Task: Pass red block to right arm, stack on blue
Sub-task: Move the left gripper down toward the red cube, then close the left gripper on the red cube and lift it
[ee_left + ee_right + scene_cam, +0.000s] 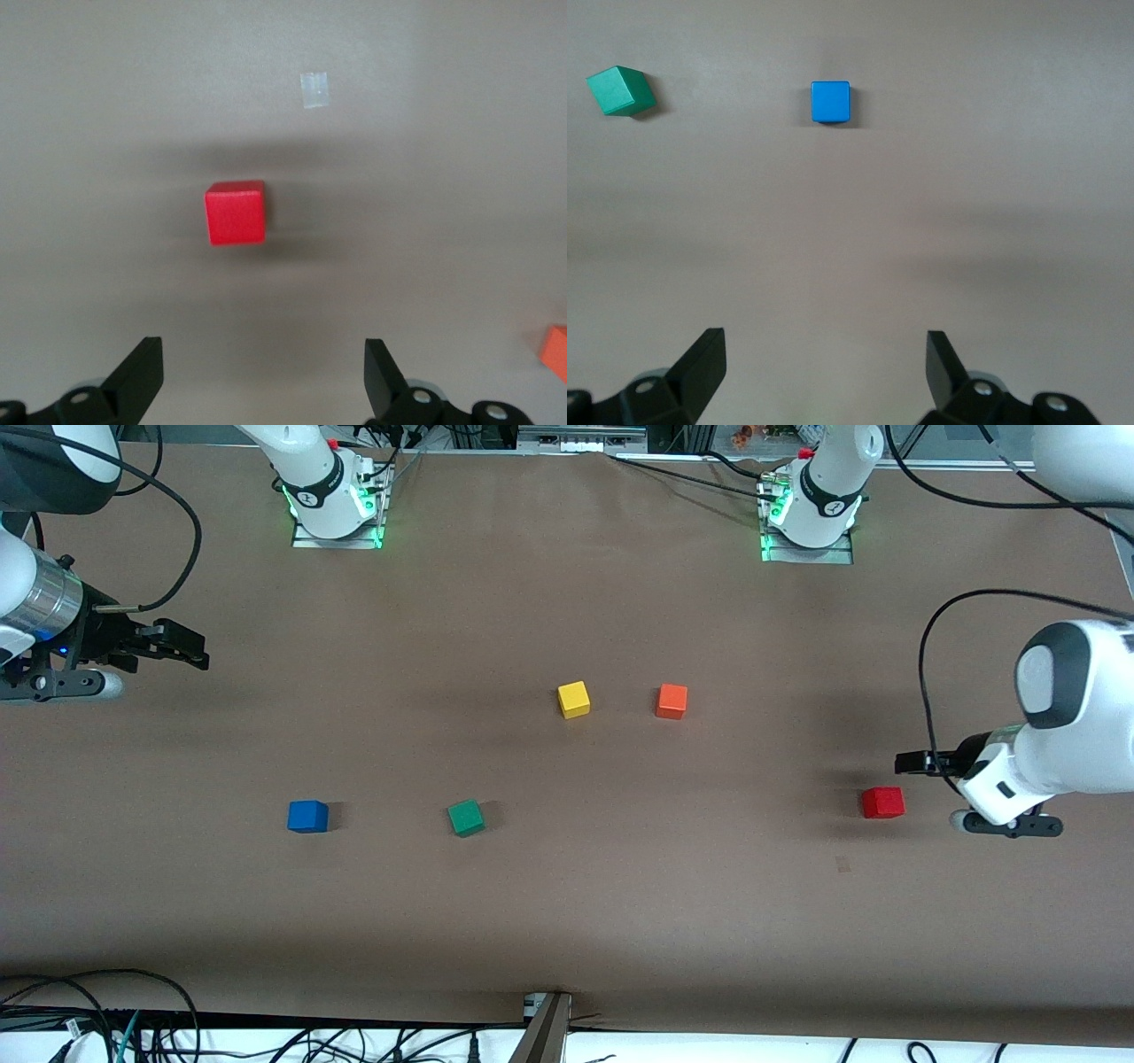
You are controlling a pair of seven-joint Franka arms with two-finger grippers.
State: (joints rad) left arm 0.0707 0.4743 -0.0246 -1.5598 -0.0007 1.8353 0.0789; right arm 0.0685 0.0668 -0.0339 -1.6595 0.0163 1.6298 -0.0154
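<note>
The left gripper (263, 376) hung above the brown table (443, 230) with its jaws spread wide and empty. The red block (236, 212) sat on the table, apart from both fingertips. A small pale mark (314, 89) showed nearby. An orange cube (556, 351) was partly cut off at the frame edge.

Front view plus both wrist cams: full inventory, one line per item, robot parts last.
red block: 1, bright red, on the table toward the left arm's end, untouched
blue cube: 1, blue, toward the right arm's end
green cube: 1, green, beside the blue cube, turned at an angle
yellow cube: 1, yellow, mid-table, farther from the front camera than the green cube
orange cube: 1, orange, beside the yellow cube
table: 1, brown cover
tape scrap: 1, pale, on the table near the red block
left gripper: 1, black, open, empty, up beside the red block
right gripper: 1, black, open, empty, over its end of the table
</note>
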